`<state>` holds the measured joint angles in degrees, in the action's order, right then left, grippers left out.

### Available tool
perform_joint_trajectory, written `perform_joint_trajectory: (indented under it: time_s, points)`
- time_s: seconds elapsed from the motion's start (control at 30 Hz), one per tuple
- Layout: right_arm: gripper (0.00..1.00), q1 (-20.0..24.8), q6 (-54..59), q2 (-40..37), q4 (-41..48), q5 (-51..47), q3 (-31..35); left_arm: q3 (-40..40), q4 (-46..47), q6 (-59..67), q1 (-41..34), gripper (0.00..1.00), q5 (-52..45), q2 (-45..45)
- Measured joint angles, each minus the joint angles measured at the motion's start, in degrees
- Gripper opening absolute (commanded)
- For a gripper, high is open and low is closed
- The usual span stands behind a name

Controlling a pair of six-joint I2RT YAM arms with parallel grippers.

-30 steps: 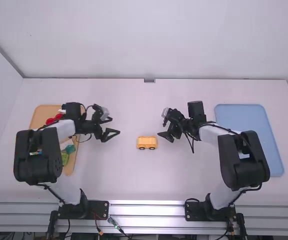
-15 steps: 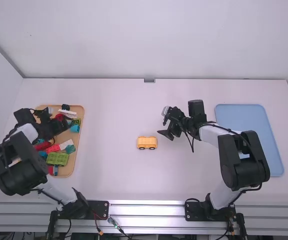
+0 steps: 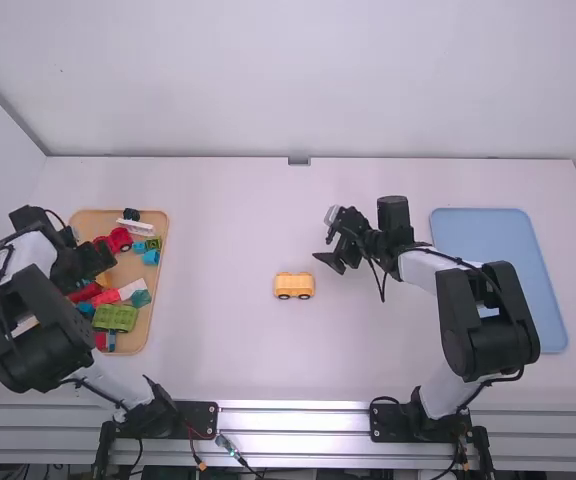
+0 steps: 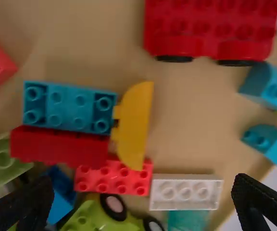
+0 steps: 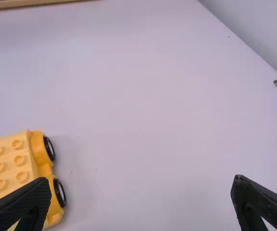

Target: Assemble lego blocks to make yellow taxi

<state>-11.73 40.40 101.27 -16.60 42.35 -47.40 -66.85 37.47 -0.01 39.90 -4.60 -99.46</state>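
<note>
The left claw (image 3: 100,258) gapes empty above glossy studded blocks (image 4: 61,107) and a curved yellow piece (image 4: 134,125) in the tan tray (image 3: 154,217). The right claw (image 3: 326,244) also stands spread, holding nothing. Near it on the bench (image 3: 268,370) sits the yellow car (image 3: 294,286), round-wheeled, knobbly-topped, lying lengthwise left to right; I can't tell its front.

Tray (image 3: 156,278) partly behind left arm (image 3: 32,325)

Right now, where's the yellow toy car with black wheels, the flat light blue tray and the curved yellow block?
Yellow toy car (image 5: 9,159): right wrist view, on its bumpy top.
Light blue tray (image 3: 498,236): high view, on its bare floor.
Curved yellow block (image 4: 134,125): left wrist view, on its middle.
</note>
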Motion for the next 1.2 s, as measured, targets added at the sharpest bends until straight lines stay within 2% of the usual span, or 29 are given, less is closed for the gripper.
perform_joint_trajectory:
  time_s: [0.13,0.17,0.23,0.27,0.33,0.53,0.7,0.87,1.2]
  points:
    - [0.99,0.0,-1.6,0.0,-1.2,-0.8,0.0,0.0,0.8,2.6,-0.1,1.00,0.8,-0.1]
    - [0.99,0.0,-1.8,0.0,-1.3,-0.9,0.0,0.0,0.5,3.1,-0.1,0.97,0.8,-0.3]
    - [0.99,0.0,-2.1,0.0,-1.3,-1.0,0.0,0.0,-0.1,3.7,-0.5,0.89,0.9,-0.9]
    - [0.99,0.0,-2.3,0.0,-1.3,-1.0,0.0,0.0,-0.4,4.3,-0.9,0.78,0.9,-1.6]
    - [0.99,0.0,-2.5,0.0,-1.2,-1.0,0.0,0.0,-0.8,4.7,-1.7,0.72,0.9,-2.4]
    - [0.99,0.0,-2.7,0.0,-1.2,-1.8,0.0,0.0,-2.6,3.9,-3.8,0.68,1.8,-2.6]
    - [0.99,0.0,-2.7,0.0,-1.2,-2.2,0.0,0.5,-2.8,0.8,-3.8,0.70,5.4,-2.6]
    - [0.99,0.0,-2.8,0.0,-1.2,-2.3,0.0,2.1,-6.1,-0.7,-3.8,0.64,7.3,-2.6]
    - [0.99,0.0,-2.6,0.0,-1.2,-2.3,0.0,4.2,-10.1,-1.7,-3.8,0.59,7.2,-2.6]
